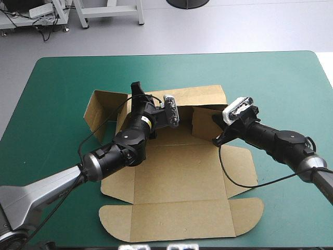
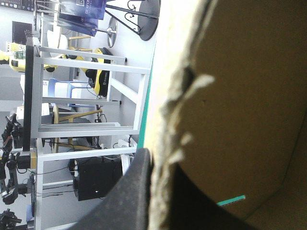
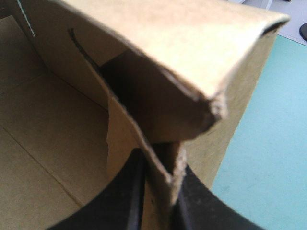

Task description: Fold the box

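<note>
Box (image 1: 179,177): brown board, mid-table on the teal-green cover (image 1: 57,83). We note the base lying flat and the lid panel flat toward the near edge, with a rounded tab at each end.
Left flap (image 1: 104,109): raised, leaning out toward the table's left edge.
Left gripper (image 1: 137,95): at the box's far-left corner. In its wrist view we see the black fingers (image 2: 129,191) clamped on a ragged board edge, the sheet between them.
Far wall (image 1: 197,96): raised, running between the two grippers.
Right gripper (image 1: 218,134): at the far-right corner. In its wrist view we see its fingers (image 3: 120,201) pinched on an upright strip of board, with a bent panel just ahead of them.
</note>
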